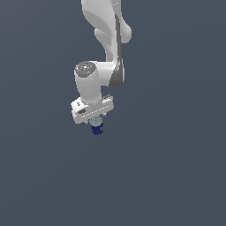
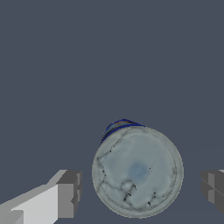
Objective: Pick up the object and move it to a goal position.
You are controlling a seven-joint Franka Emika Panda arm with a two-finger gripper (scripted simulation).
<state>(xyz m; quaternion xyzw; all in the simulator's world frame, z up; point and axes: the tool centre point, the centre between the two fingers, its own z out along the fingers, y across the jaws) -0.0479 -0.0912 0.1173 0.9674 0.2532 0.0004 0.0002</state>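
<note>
The object is a small dark blue can (image 1: 97,128) with a pale grey-silver top (image 2: 137,171), standing upright on the dark floor. In the exterior view it shows just below the white hand of the arm, mostly in view. In the wrist view my gripper (image 2: 140,190) is open, with one grey fingertip (image 2: 70,192) on one side of the can and the other fingertip (image 2: 213,190) on the opposite side. Gaps remain between both pads and the can, so nothing is held.
The white Panda arm (image 1: 106,48) reaches down from the upper part of the exterior view. A plain dark grey-blue floor (image 1: 176,176) lies all around the can.
</note>
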